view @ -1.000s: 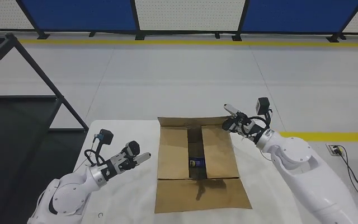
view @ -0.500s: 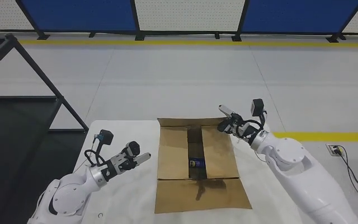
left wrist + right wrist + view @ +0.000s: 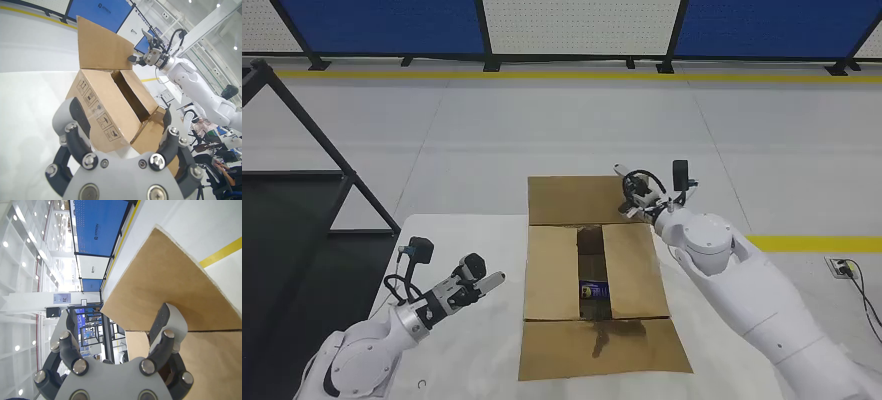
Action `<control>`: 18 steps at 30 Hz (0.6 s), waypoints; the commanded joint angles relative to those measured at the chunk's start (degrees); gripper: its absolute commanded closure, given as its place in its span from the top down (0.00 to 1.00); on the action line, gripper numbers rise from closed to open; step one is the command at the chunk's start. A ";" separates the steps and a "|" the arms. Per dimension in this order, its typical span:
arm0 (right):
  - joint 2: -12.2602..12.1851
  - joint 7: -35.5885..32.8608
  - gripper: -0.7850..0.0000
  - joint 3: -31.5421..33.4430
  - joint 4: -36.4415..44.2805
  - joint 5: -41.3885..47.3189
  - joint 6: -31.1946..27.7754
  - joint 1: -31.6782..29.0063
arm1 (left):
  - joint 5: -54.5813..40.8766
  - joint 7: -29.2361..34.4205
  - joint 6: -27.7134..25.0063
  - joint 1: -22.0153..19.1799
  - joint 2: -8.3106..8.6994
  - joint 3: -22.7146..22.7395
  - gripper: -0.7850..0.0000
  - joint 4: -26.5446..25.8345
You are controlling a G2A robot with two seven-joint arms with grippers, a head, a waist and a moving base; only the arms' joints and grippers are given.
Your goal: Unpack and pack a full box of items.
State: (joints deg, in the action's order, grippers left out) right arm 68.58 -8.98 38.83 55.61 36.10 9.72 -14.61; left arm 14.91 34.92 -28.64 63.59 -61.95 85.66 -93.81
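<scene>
Cardboard box [image 3: 552, 275], likely light, stiff-walled, bendy at flaps, best pinched at edge of raised far flap [image 3: 577, 200]; right gripper [image 3: 115, 310] wide open there, left gripper [image 3: 492, 273] open nearby.

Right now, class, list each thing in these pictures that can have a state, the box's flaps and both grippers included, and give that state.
Box: upright, partly open.
Far flap: raised, standing up.
Side flaps: folded in flat, a gap between them.
Near flap: folded outward.
Item: inside the box, seen through the gap.
Left gripper: open, empty, beside the box.
Right gripper: open, one finger against the far flap.
</scene>
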 commanded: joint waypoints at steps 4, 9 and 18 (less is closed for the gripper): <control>2.96 1.21 1.00 -1.95 -5.70 0.68 1.02 2.32 | 0.01 0.02 0.00 -0.02 0.00 -0.01 1.00 0.01; 5.56 1.06 1.00 -3.72 -10.49 -0.31 2.16 4.08 | 0.01 0.02 0.00 -0.02 0.00 -0.01 1.00 0.01; 9.34 1.94 1.00 -4.64 -17.06 -1.32 0.27 5.26 | 0.01 0.02 0.00 -0.02 0.00 -0.01 1.00 0.01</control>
State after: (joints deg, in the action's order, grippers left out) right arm 77.70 -7.13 34.04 39.00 34.72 10.81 -9.36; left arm 14.92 34.95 -28.64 63.57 -61.96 85.64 -93.80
